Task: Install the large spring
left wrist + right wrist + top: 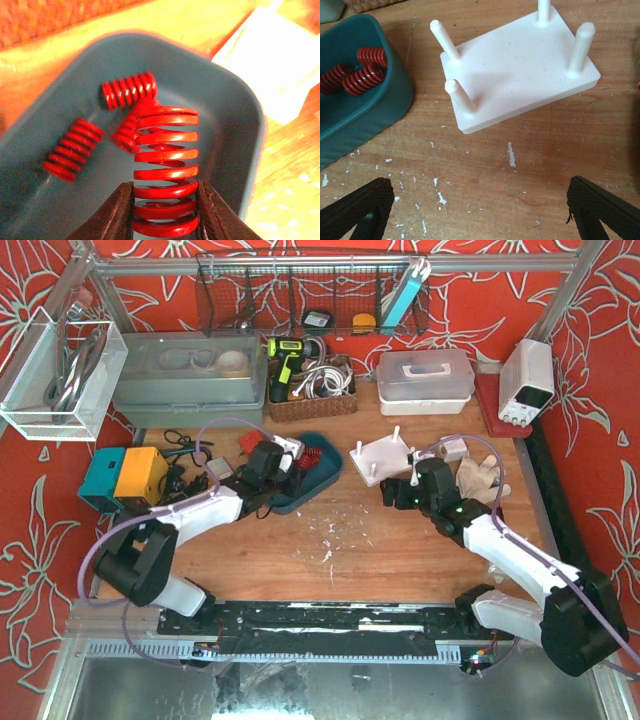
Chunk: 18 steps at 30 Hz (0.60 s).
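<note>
L gripper clamped on large spring: lift straight from teal tray, keep upright for peg board; R gripper apart.

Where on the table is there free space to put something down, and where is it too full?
The table is bare between the teal tray and the white peg board, and in front of both, toward the near edge. The back edge is crowded with boxes and a basket; cables fill the left.

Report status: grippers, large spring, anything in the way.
Left gripper shut on large spring at teal tray. Right gripper open, empty, near white peg board. Pegs bare, nothing blocking.
</note>
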Available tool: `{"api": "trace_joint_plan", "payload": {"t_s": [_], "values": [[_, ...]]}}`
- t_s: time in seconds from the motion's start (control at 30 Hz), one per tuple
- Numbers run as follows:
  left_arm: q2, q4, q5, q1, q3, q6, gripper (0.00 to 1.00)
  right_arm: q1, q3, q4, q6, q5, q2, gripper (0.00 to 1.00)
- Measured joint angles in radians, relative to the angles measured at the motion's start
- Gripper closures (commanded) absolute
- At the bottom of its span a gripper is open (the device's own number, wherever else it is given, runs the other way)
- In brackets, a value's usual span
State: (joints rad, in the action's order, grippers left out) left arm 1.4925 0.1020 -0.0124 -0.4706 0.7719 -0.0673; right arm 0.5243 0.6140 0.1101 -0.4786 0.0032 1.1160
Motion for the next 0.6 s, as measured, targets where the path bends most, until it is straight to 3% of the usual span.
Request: {"api": "trace_joint_plan", "payload": {"t_s": [0.23,0.6], "values": [[-0.193,0.147,-0.033,-0.04,-0.1,-0.028,0.92,0.0,0.068,0.079,0.018,-0.061,-0.089,0.08],[-0.476,0.553,-0.084,-0.309,-0.516,0.119,0.95,0.058,0.136,0.132,0.018,-0.406,-0.133,0.12]]}}
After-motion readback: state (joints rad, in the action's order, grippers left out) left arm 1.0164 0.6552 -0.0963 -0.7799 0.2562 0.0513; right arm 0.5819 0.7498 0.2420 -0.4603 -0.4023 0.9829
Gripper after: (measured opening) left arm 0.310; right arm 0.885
